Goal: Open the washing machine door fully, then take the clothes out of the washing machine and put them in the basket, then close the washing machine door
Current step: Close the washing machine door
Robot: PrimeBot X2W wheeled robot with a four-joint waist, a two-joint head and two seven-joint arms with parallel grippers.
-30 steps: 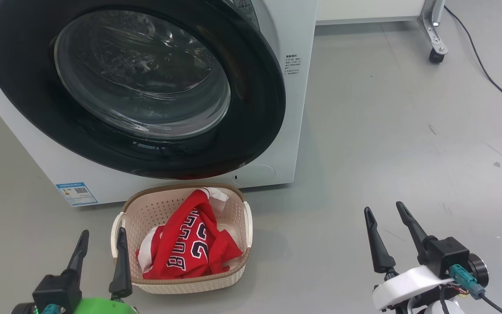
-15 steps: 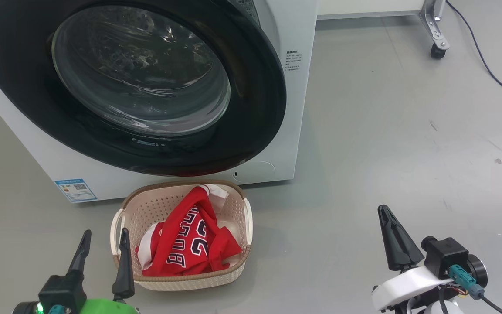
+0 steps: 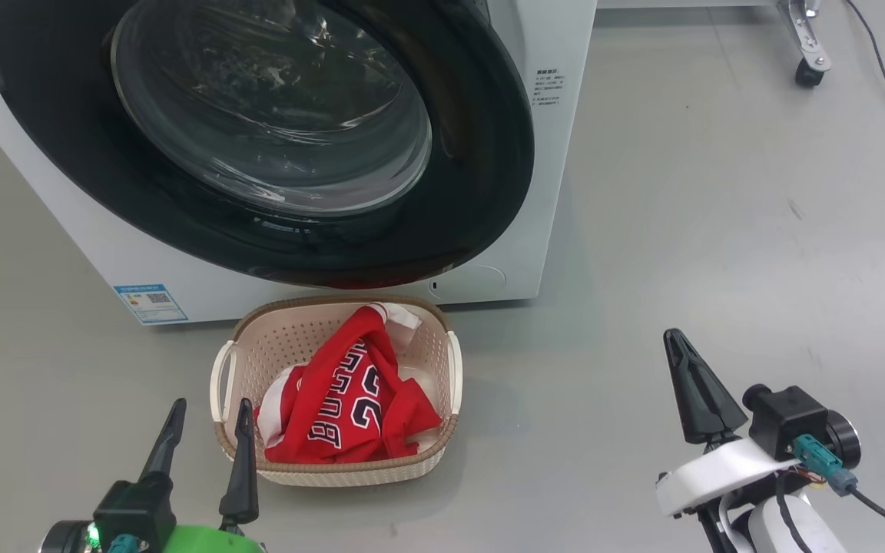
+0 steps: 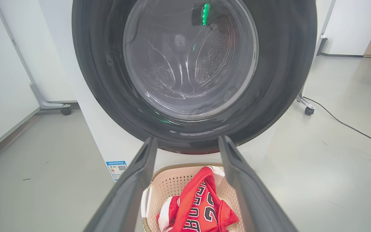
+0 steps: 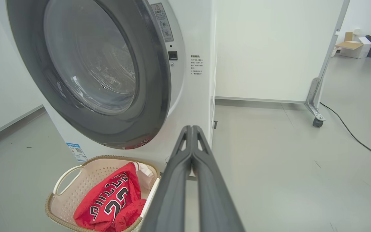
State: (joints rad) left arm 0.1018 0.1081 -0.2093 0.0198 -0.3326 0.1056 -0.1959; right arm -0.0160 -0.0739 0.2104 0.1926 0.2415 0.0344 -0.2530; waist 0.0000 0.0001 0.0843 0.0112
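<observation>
The clothes (image 3: 358,407) are in the basket (image 3: 319,301) (that part's done). The washing machine door (image 3: 488,153) looks nearly closed. Left gripper (image 3: 212,403) spread wide, right gripper (image 3: 671,338) pinched together, holding nothing.

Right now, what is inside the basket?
Red clothes with white trim lie crumpled in the basket, dark letters and numbers showing. Whatever lies beneath them on the basket floor is covered.
</observation>
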